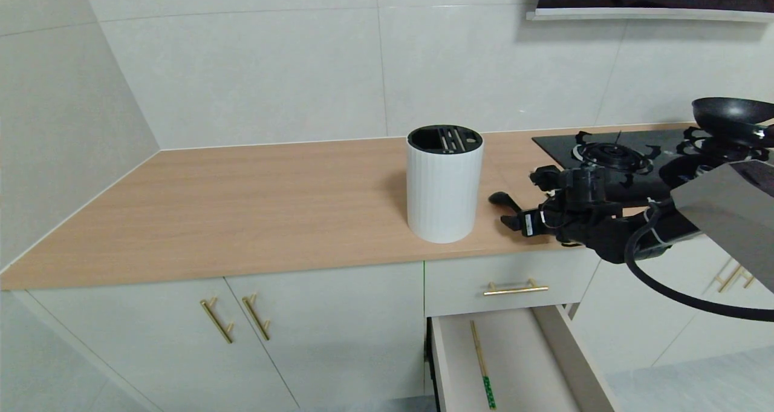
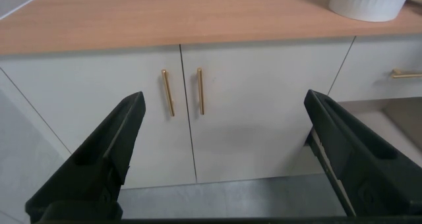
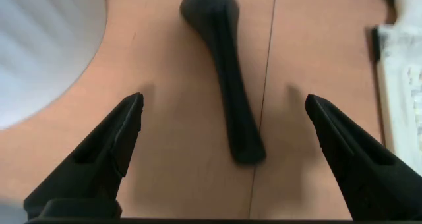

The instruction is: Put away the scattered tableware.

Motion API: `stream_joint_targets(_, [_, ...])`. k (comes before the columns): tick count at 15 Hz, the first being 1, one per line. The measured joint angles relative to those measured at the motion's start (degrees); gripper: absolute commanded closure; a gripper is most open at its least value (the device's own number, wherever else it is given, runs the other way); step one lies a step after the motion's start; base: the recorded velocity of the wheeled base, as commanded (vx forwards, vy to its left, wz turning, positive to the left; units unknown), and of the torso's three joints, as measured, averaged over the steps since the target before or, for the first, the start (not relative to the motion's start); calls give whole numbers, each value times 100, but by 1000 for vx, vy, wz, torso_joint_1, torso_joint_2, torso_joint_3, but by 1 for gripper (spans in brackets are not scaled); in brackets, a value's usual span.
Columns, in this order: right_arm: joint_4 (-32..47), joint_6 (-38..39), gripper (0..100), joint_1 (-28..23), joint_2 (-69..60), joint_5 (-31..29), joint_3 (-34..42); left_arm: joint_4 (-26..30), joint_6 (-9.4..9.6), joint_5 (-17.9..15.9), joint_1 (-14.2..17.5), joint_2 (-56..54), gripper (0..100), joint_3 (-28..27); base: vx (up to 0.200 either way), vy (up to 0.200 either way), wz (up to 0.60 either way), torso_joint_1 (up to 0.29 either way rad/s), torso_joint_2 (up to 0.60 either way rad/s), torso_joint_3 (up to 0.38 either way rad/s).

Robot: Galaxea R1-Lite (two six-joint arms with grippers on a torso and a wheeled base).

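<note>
A black spoon [image 3: 227, 85] lies flat on the wooden countertop [image 1: 242, 206], just right of a white ribbed utensil holder [image 1: 444, 185] with a black slotted top. My right gripper [image 3: 224, 105] hovers low over the spoon, open, with one finger on either side of the handle and touching nothing. In the head view the spoon [image 1: 503, 200] pokes out ahead of the right gripper [image 1: 526, 203]. My left gripper [image 2: 224, 99] is open and empty, held below counter height in front of the cabinet doors [image 2: 184, 112]. The holder's base [image 2: 369, 0] shows on the counter above them.
Under the counter's front edge a drawer [image 1: 562, 363] is pulled open, with chopsticks [image 1: 482, 363] lying in it. A closed drawer with a gold handle [image 1: 515, 288] sits above it. A gas hob [image 1: 617, 155] with a black pan [image 1: 728, 115] is at the right.
</note>
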Motion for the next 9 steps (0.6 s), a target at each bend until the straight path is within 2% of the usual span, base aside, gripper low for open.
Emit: stream_joint_targets(9, [-107,79,0,-13,363,-132,-474,-2,0,0,0,0,0,0,0,0,0,0,0,0])
